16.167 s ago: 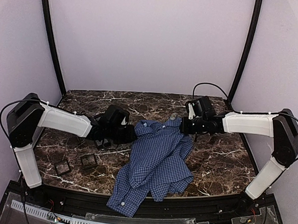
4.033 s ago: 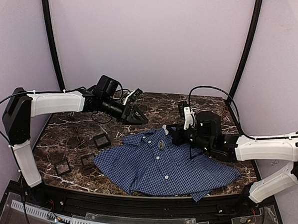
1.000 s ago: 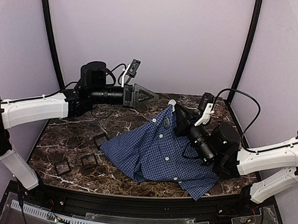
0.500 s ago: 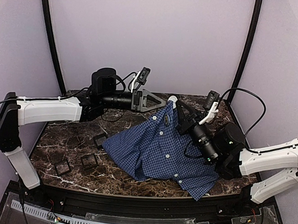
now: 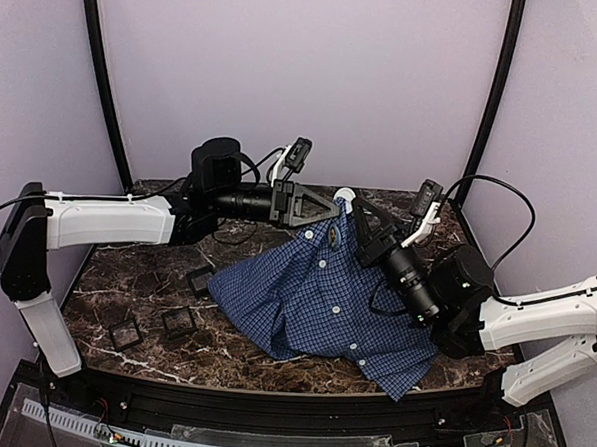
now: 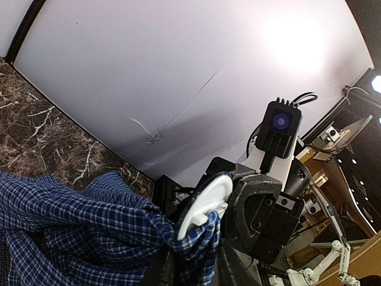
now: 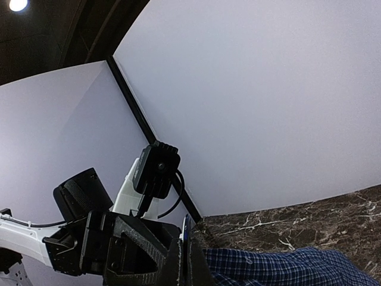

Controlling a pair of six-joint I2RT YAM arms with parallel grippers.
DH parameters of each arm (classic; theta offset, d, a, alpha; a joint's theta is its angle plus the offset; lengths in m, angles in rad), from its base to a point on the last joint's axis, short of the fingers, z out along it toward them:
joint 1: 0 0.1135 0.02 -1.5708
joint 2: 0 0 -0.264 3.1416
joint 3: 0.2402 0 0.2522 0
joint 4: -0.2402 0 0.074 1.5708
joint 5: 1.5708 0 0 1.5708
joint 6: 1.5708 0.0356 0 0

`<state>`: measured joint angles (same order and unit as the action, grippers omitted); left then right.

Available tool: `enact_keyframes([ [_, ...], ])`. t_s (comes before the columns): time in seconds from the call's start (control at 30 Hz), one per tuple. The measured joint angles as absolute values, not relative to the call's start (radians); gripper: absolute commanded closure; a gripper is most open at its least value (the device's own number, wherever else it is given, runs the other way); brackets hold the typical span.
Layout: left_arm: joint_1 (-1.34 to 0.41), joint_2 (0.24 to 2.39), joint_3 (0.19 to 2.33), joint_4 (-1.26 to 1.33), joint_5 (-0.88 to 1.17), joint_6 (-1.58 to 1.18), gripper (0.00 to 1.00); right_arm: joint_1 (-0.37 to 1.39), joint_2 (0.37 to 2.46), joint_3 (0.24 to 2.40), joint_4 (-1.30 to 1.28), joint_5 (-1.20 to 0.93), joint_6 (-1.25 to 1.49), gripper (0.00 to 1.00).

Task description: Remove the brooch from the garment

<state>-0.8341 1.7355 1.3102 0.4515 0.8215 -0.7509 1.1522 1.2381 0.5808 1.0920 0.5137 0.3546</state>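
Note:
The garment (image 5: 320, 295), a blue-and-white check shirt, hangs by its collar end above the marble table (image 5: 126, 275). The brooch (image 5: 345, 197) is a white disc pinned at that top end. My right gripper (image 5: 354, 214) is shut on the brooch and holds it up with the shirt hanging from it. In the right wrist view the disc's edge (image 7: 186, 229) rises from the right gripper (image 7: 184, 262). My left gripper (image 5: 327, 209) is at the brooch from the left. In the left wrist view the left gripper (image 6: 193, 262) stands narrowly open around the fabric fold under the brooch (image 6: 205, 196).
Three small black square frames lie on the left of the table (image 5: 204, 277), (image 5: 178, 320), (image 5: 125, 332). The shirt's hem (image 5: 391, 374) rests near the front right. Lavender walls and black corner posts (image 5: 101, 83) enclose the space.
The shirt lay on the table earlier; my right gripper raised it by the collar end. Over the last second my left gripper moved right, up to the brooch.

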Motion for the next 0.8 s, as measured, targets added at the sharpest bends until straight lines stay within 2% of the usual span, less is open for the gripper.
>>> enact_keyframes([
  [0.03, -0.834, 1.736, 1.310, 0.455, 0.821, -0.754, 0.92, 1.152, 1.238, 0.581, 1.097, 0.512, 0.358, 1.00],
  [0.13, -0.833, 1.736, 1.310, 0.471, 0.821, -0.765, 0.99, 1.152, 1.238, 0.580, 1.107, 0.519, 0.370, 1.00],
  [0.37, -0.834, 1.724, 1.308, 0.373, 0.799, -0.675, 0.99, 1.153, 1.222, 0.574, 1.025, 0.533, 0.416, 0.45],
  [0.5, -0.834, 1.690, 1.311, 0.164, 0.749, -0.528, 0.99, 1.152, 1.174, 0.577, 0.858, 0.525, 0.448, 0.27],
  [0.67, -0.834, 1.672, 1.366, -0.142, 0.672, -0.318, 0.99, 1.133, 1.116, 0.662, 0.528, 0.474, 0.471, 0.22],
  [0.8, -0.834, 1.663, 1.388, -0.333, 0.610, -0.154, 0.99, 1.075, 1.109, 0.765, 0.299, 0.342, 0.476, 0.25],
])
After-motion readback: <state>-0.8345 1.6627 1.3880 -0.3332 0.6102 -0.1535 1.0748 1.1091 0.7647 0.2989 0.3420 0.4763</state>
